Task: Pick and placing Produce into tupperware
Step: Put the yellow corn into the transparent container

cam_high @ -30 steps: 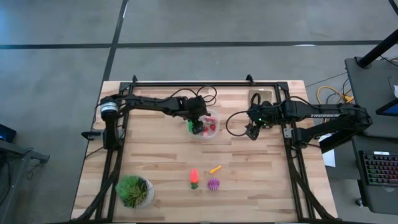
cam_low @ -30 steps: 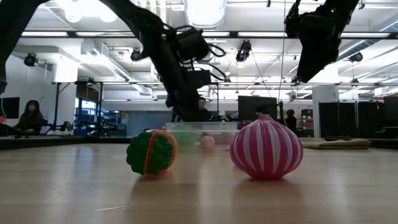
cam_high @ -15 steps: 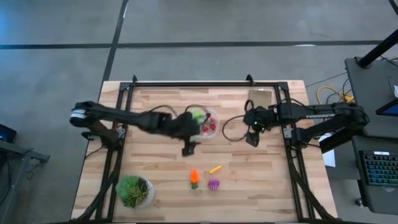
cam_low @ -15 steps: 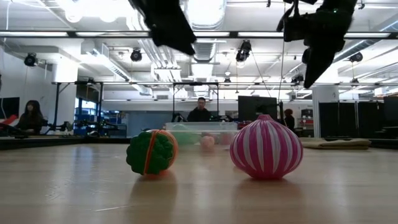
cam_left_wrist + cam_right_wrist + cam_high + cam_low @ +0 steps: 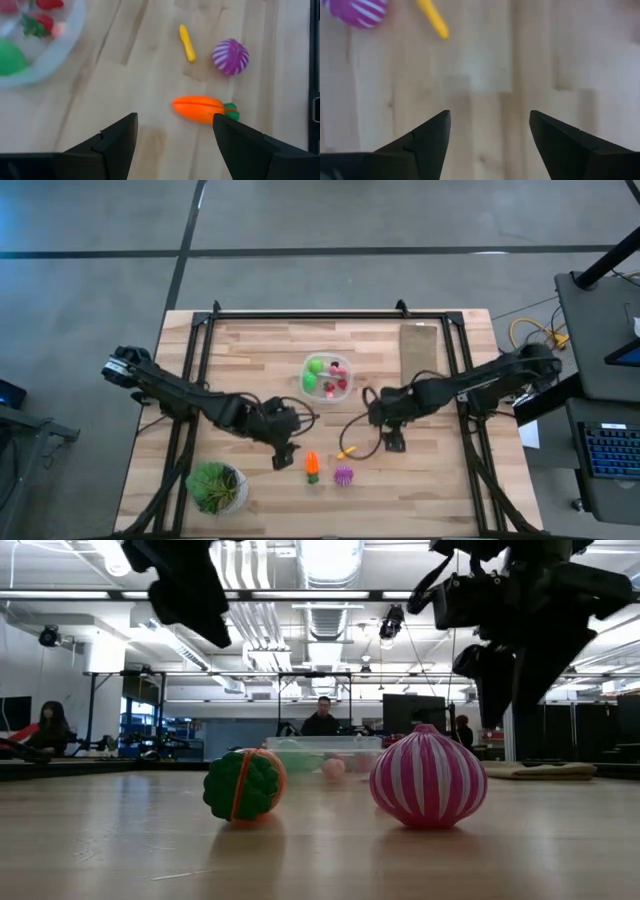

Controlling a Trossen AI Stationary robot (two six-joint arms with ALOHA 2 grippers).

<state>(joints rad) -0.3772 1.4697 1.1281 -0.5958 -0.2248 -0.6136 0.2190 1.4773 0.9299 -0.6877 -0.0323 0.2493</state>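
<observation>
The round clear tupperware (image 5: 328, 377) sits mid-table and holds green and red pieces. Near the table's near edge lie an orange carrot (image 5: 312, 467), a small yellow piece (image 5: 346, 451) and a purple striped ball (image 5: 344, 475). My left gripper (image 5: 283, 455) hovers open just left of the carrot (image 5: 200, 108), above the table. My right gripper (image 5: 393, 442) hangs open to the right of the yellow piece (image 5: 434, 20); the purple ball (image 5: 357, 11) lies nearer the near edge. In the low view, the carrot (image 5: 245, 785) and the ball (image 5: 428, 778) rest on the wood in front of the tupperware (image 5: 320, 750).
A leafy plant in a white pot (image 5: 216, 486) stands at the near left corner. A flat brown cloth (image 5: 420, 343) lies at the far right. Black frame rails (image 5: 195, 370) run along the table's sides. People show in the room beyond the table.
My left gripper has left the tupperware and swung toward the near edge, ending beside the carrot; a green piece now lies in the tupperware. My right gripper has moved toward the near edge and left, and lower, toward the yellow piece.
</observation>
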